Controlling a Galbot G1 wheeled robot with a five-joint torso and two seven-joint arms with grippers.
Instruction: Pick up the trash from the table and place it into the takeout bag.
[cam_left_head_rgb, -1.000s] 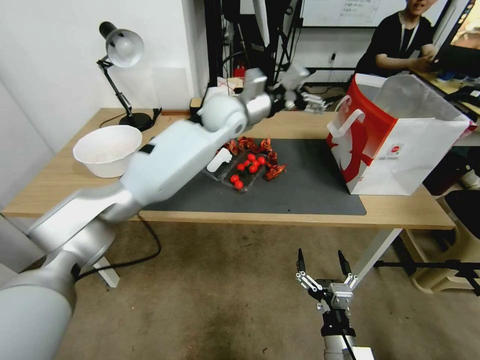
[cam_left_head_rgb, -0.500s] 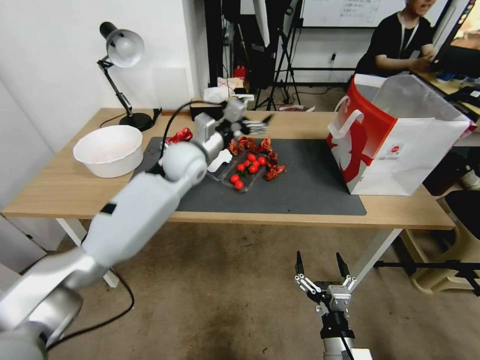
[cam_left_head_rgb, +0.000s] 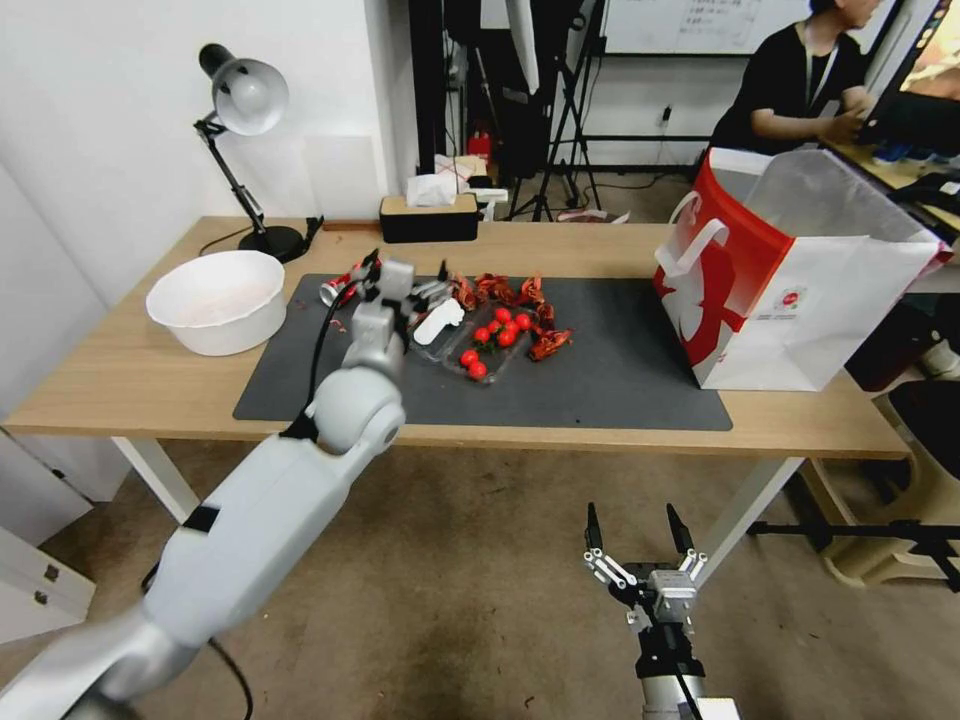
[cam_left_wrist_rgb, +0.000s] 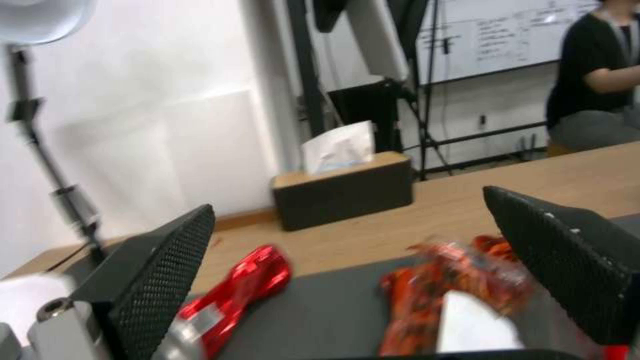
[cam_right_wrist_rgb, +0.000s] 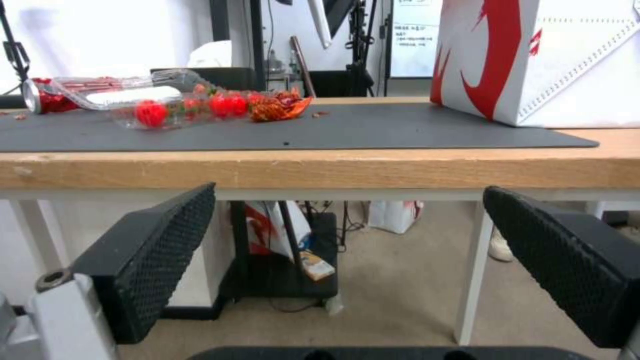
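Nearest the robot, the right hand (cam_left_head_rgb: 637, 528) hangs in front of the worktop (cam_left_head_rgb: 130, 375), about level with its top, its two black fingers spread wide and holding nothing.

Beyond it, the left arm reaches over the dark grey mat (cam_left_head_rgb: 620, 370). A second ago it was stretched toward the takeout bag (cam_left_head_rgb: 800, 290); it has since swung back across the worktop, and the left hand (cam_left_head_rgb: 400, 275) now hovers low over the trash, fingers wide apart and empty. That looks like a return trip: one drop finished, the next pick not yet begun.

Between its fingers in the left wrist view lies a crushed red can (cam_left_wrist_rgb: 250, 282) on the mat, with crumpled red wrappers (cam_left_wrist_rgb: 453, 280) just beside it. A clear tray of small red fruits (cam_left_head_rgb: 490, 340) sits near them.

Farther right, well apart from the trash, stands the open bag. It bears a small round red logo (cam_left_head_rgb: 791, 297); the print under it is too small to read.
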